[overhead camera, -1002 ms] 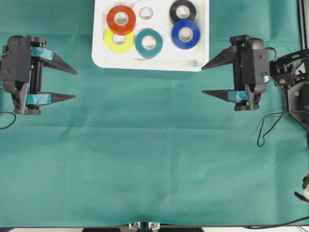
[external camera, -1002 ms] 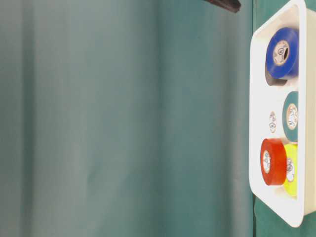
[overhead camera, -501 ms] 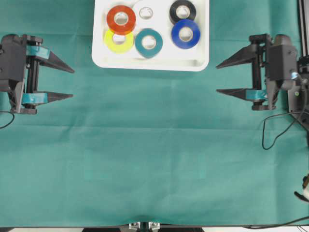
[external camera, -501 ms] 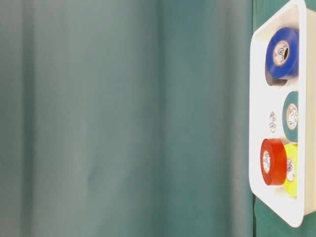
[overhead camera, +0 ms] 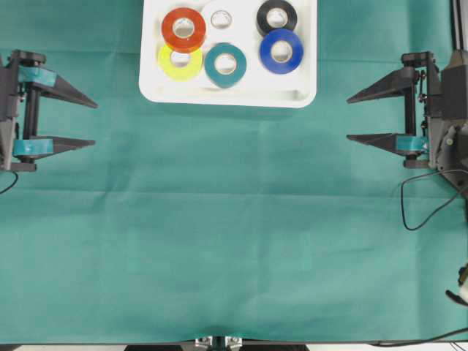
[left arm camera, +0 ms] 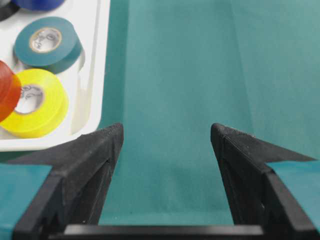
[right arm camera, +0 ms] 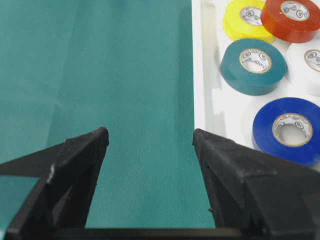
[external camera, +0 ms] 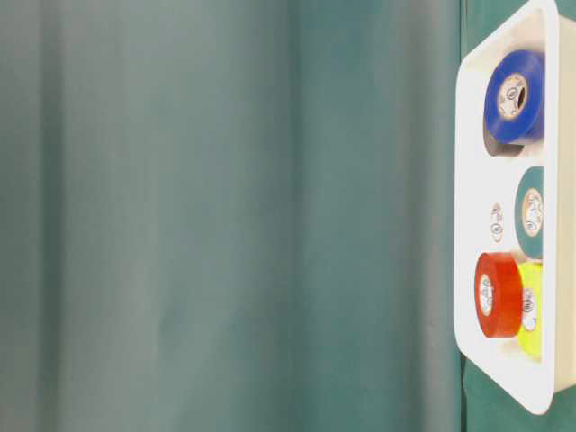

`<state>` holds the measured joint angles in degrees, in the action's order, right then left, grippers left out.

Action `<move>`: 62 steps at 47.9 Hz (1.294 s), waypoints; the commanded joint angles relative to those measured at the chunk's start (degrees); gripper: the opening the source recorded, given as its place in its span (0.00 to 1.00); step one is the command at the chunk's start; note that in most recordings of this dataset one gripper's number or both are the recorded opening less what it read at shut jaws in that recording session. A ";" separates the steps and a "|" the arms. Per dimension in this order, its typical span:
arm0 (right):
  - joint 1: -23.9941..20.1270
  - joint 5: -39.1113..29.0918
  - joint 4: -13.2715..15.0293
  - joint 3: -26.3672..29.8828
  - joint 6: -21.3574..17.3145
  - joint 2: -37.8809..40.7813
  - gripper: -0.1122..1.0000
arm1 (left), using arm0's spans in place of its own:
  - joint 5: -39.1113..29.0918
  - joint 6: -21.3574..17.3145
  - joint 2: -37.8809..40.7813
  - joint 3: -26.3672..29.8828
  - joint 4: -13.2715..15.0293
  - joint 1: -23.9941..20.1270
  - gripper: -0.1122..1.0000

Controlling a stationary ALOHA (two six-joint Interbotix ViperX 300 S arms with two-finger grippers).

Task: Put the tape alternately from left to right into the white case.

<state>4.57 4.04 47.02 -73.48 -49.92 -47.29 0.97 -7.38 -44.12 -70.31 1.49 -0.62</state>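
Six tape rolls [overhead camera: 225, 64] lie inside the white case [overhead camera: 227, 96], red overlapping yellow.

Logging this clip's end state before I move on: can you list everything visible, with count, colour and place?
white case: one, white, top centre of the overhead view, on the cloth.
red tape: one, in the case, upper left, overlapping the yellow roll.
yellow tape: one, in the case, lower left.
white tape: one, in the case, top middle.
teal tape: one, in the case, lower middle.
black tape: one, in the case, upper right.
blue tape: one, in the case, right, below the black roll.
green cloth: one, covers the table.
cable: one, black, right edge.
left gripper: black, left edge, jaws open, empty.
right gripper: black, right edge, jaws open, empty.
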 commanded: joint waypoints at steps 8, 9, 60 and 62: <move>-0.18 -0.79 -0.44 -1.32 -0.18 -4.13 0.78 | 0.44 0.09 -5.89 -1.76 0.09 -0.53 0.95; -0.18 -0.97 -0.44 -1.49 -0.18 -4.48 0.78 | 0.44 0.09 -6.33 -2.02 0.09 -0.53 0.95; -0.18 -4.22 -1.23 -5.10 -2.99 -10.81 0.78 | 0.09 0.09 -14.77 -6.50 0.09 -0.88 0.95; -0.18 -4.22 -1.23 -5.10 -2.99 -10.90 0.78 | 0.09 0.09 -14.68 -6.50 0.09 -0.88 0.95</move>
<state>4.48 -0.35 45.97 -79.28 -52.82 -58.36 0.97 -7.38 -59.06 -77.43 1.41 -1.32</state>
